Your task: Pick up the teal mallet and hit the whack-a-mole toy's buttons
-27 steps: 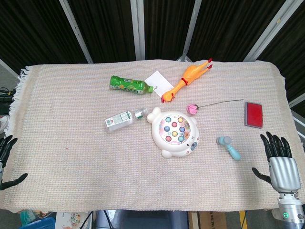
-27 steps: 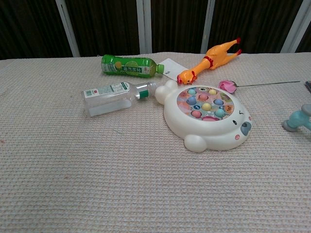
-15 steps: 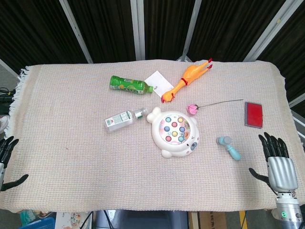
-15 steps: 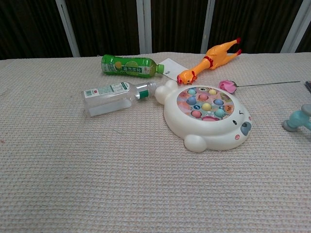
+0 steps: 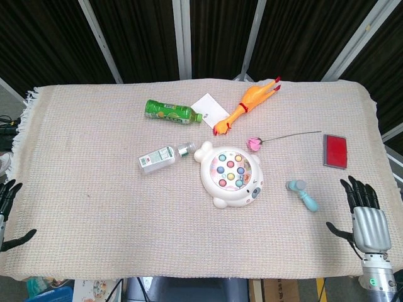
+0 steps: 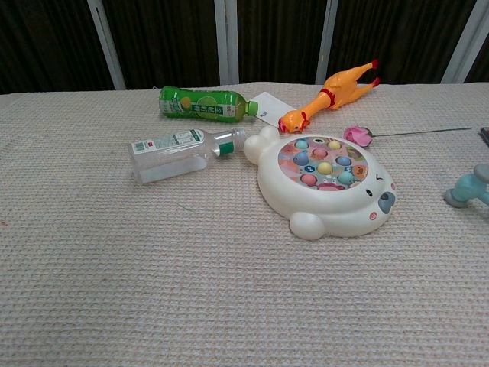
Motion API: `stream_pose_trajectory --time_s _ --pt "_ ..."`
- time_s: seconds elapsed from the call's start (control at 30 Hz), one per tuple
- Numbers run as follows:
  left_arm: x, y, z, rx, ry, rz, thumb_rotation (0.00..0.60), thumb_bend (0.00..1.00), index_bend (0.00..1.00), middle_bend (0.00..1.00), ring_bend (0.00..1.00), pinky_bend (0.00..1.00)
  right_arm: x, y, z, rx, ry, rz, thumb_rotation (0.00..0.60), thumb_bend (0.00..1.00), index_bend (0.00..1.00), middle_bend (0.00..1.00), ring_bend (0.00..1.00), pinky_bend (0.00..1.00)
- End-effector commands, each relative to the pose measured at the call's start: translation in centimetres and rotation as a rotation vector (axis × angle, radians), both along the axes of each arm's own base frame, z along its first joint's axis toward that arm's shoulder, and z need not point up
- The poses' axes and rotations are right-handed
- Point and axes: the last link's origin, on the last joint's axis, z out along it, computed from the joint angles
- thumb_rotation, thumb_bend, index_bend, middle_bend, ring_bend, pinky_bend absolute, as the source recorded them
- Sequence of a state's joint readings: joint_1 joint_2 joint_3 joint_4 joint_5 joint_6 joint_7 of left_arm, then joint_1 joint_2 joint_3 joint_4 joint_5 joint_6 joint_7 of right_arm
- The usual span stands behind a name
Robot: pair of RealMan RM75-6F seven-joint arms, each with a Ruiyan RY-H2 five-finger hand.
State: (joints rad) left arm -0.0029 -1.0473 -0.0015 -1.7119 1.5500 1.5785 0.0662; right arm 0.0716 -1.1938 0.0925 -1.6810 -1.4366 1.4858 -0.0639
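One woven beige cloth (image 5: 94, 189) covers the whole table. On it, the white bear-shaped whack-a-mole toy (image 5: 230, 174) sits near the middle, its coloured buttons facing up. Both hands hold nothing, fingers spread apart: the right hand (image 5: 366, 214) at the near right corner, the left hand (image 5: 7, 214) at the near left edge. The teal mallet (image 5: 303, 194) lies flat between toy and right hand, untouched.

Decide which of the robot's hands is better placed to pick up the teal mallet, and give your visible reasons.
Probably the right hand. It is open at the table's near right edge, with the teal mallet lying just left of it. The left hand is at the near left edge, with the whack-a-mole toy lying between it and the mallet.
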Motion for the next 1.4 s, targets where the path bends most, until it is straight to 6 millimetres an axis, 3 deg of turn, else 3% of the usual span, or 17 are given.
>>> stream_pose_trajectory --time_s 0.03,0.3,0.57,0.87,1.4 --pt "0.0 0.0 0.1 0.002 -0.001 0.000 0.600 0.00 0.07 0.00 0.00 0.00 0.1 0.1 -0.1 -0.002 -0.017 -0.006 0.600 0.15 0.14 0.00 0.04 0.02" --pt "0.1 -0.1 0.0 -0.004 0.002 0.001 0.600 0.00 0.07 0.00 0.00 0.00 0.8 -0.1 -0.7 0.022 -0.109 -0.042 0.600 0.15 0.24 0.03 0.07 0.05" --pt "0.0 0.2 -0.3 -0.016 0.009 0.014 0.600 0.00 0.07 0.00 0.00 0.00 3.1 -2.8 -1.4 0.101 -0.140 -0.202 0.600 0.15 0.25 0.11 0.11 0.05" --pt "-0.2 0.4 -0.5 -0.021 0.007 0.022 0.600 0.00 0.07 0.00 0.00 0.00 5.4 -6.8 -1.1 0.115 0.009 -0.357 0.600 0.15 0.29 0.14 0.12 0.05" --pt "-0.2 0.6 -0.8 -0.032 0.017 0.032 0.600 0.00 0.07 0.00 0.00 0.00 9.6 -10.5 -2.8 0.159 0.163 -0.512 0.600 0.15 0.29 0.13 0.12 0.05"
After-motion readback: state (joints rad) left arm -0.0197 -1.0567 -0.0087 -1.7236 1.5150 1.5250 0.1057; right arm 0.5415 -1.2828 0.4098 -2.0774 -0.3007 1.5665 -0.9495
